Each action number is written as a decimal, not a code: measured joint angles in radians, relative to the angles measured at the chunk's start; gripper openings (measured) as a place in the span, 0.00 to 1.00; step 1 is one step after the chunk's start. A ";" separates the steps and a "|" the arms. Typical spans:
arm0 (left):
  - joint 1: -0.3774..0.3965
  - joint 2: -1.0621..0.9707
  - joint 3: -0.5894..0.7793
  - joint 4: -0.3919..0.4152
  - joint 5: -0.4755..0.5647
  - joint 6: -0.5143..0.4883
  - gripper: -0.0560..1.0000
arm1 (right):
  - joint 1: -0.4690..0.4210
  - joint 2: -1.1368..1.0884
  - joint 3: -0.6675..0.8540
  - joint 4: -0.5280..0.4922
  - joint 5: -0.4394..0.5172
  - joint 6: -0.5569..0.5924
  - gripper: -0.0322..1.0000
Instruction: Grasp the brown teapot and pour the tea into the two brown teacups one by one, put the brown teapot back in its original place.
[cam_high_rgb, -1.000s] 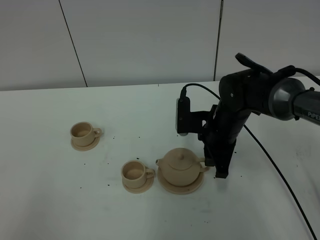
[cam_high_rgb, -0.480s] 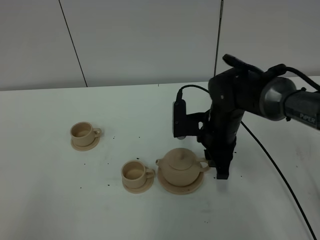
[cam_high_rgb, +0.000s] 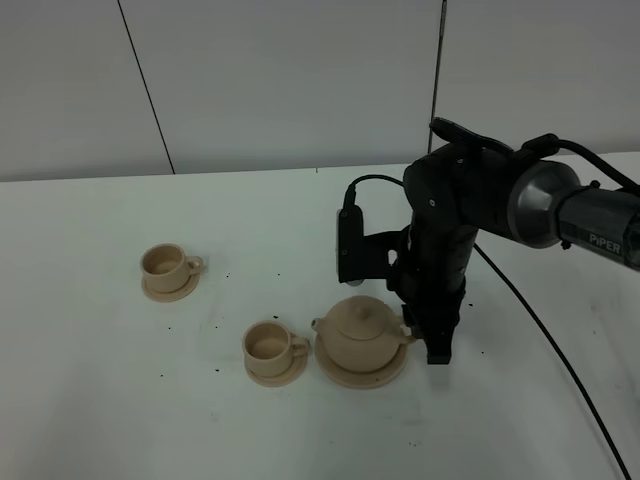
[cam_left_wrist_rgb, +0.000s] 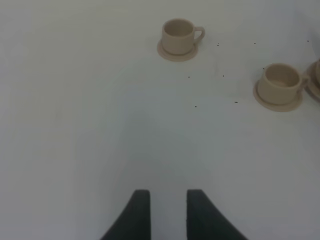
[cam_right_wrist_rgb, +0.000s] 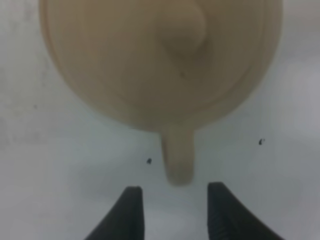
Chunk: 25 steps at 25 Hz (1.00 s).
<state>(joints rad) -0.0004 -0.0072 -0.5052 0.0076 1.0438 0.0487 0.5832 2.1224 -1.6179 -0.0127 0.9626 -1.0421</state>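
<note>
You get flat, even, rather dim light with only faint shadows. Up close, the brown teapot (cam_right_wrist_rgb: 150, 60) is out of focus.

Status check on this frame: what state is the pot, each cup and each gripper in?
brown teapot: upright, lid on, resting on wide saucer.
near teacup: upright, looks empty.
far teacup: upright, looks empty.
right gripper: open, fingers short of the teapot handle.
left gripper: open, holding nothing.

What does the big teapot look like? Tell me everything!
The teapot is squat, round and beige-tan, ceramic-looking, with a knobbed lid on, a short spout and a loop handle. It stands upright on its wide saucer, beside a teacup. The right tool is open, lined up with the handle, not gripping it yet.
</note>
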 joint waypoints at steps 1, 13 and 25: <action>0.000 0.000 0.000 0.000 0.000 0.000 0.29 | 0.003 0.004 0.000 0.000 -0.004 0.000 0.32; 0.000 0.000 0.000 0.000 0.000 0.000 0.29 | 0.019 0.018 0.000 -0.016 -0.058 -0.006 0.32; 0.000 0.000 0.000 0.000 0.000 0.000 0.29 | 0.020 0.035 -0.009 -0.015 -0.071 -0.046 0.29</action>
<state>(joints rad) -0.0004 -0.0072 -0.5052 0.0076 1.0438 0.0489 0.6036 2.1570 -1.6272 -0.0278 0.8919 -1.0878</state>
